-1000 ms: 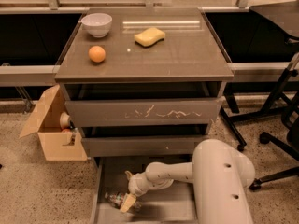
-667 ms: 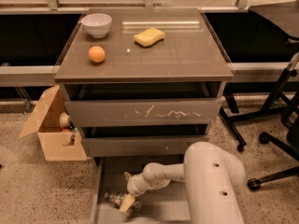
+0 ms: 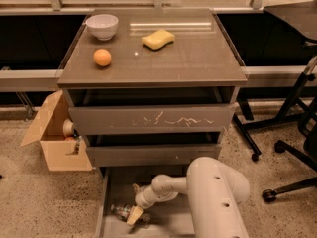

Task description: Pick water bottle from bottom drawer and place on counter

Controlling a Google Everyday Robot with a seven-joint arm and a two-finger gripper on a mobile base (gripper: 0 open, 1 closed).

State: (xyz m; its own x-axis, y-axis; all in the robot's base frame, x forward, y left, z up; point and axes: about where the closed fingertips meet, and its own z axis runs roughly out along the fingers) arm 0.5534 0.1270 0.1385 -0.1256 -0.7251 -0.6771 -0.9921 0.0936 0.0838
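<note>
The water bottle (image 3: 120, 210) lies on its side on the grey floor of the open bottom drawer (image 3: 171, 218), near the drawer's left front. My gripper (image 3: 134, 214) reaches down into this drawer from the white arm (image 3: 218, 192) and is right at the bottle, touching or just over its right end. The counter (image 3: 193, 58) is the glossy grey-brown top of the cabinet, well above the gripper.
On the counter stand a white bowl (image 3: 102, 26), an orange (image 3: 102, 57) and a yellow sponge (image 3: 158, 38). The scratched top drawer (image 3: 153, 119) and the middle drawer (image 3: 153, 154) are slightly open above the gripper. A cardboard box (image 3: 54, 140) sits left; chair legs (image 3: 292, 148) stand right.
The arm's large white link has shifted a little to the left. The gripper has stayed at the bottle in the bottom drawer, and the bottle has not visibly moved.
</note>
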